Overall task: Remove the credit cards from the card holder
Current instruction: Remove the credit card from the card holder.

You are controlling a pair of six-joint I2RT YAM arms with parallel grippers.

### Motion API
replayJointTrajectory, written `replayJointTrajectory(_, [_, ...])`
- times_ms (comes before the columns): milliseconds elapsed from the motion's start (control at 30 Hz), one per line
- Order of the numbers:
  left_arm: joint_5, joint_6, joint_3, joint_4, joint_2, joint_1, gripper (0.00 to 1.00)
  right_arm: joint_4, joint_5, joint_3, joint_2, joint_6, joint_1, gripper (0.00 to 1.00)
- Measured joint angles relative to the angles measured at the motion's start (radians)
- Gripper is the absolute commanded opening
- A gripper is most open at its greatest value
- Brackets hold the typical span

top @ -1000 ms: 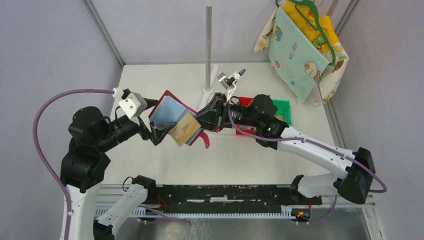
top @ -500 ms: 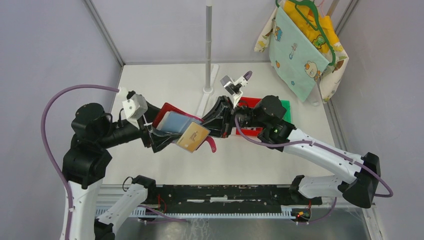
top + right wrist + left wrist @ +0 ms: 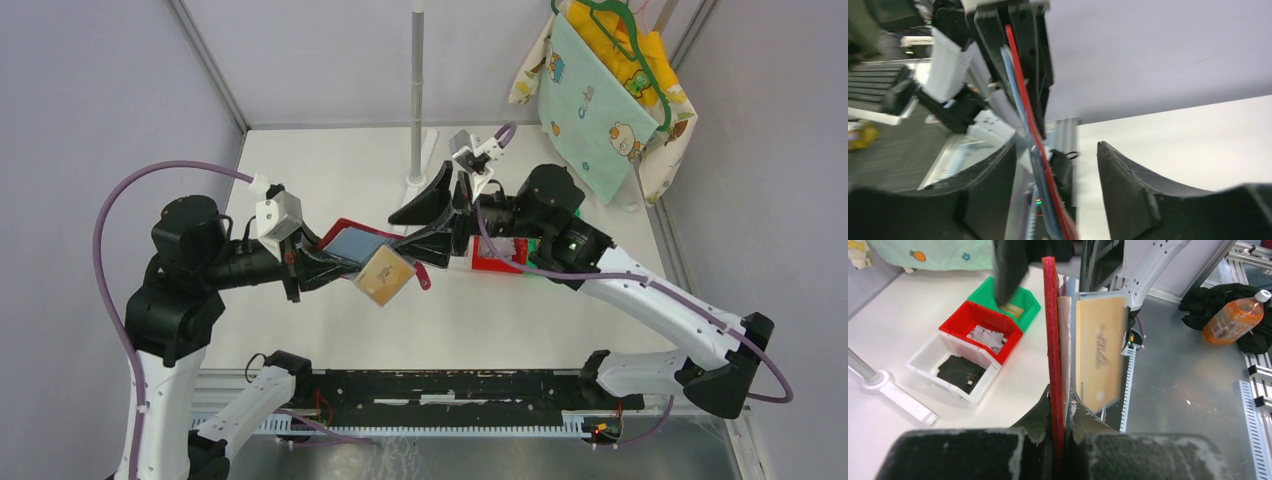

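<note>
Handover done: you passed the card holder from the right arm to the left. The left fingers went from wide to clamped on the holder's red cover edge, holding it up off the worktop between the two arms.

The right fingers let go and stood wide. The holder's edge sat in the gap between them, nearer one finger, and I couldn't tell if it still touched.

The tan card stuck well out of the holder, with the grey-blue card beside it. Neither was out yet.

My read: the right arm was freed to pinch the tan card and pull while the left anchored. The risk was the left grip pinning the cards along with the cover.
</note>
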Motion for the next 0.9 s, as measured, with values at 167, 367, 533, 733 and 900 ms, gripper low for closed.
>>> replayJointTrajectory(167, [-0.001, 0.069, -0.002, -0.062, 0.012, 0.0, 0.02, -0.26, 0.05, 0.209, 0.0, -0.246, -0.048, 0.96])
replayJointTrajectory(367, [-0.019, 0.19, -0.029, -0.131, 0.014, 0.0, 0.02, -0.414, -0.054, 0.385, 0.039, -0.399, -0.051, 0.97])
replayJointTrajectory(533, [-0.023, 0.264, -0.035, -0.179, 0.015, 0.0, 0.03, -0.502, -0.103, 0.424, 0.134, -0.467, 0.01, 0.89])
replayJointTrajectory(733, [-0.023, 0.354, -0.036, -0.242, 0.018, 0.0, 0.03, -0.608, -0.111, 0.433, 0.24, -0.521, 0.093, 0.56])
replayJointTrajectory(900, [-0.024, 0.416, -0.036, -0.295, 0.019, 0.0, 0.09, -0.641, -0.111, 0.457, 0.27, -0.538, 0.124, 0.13])
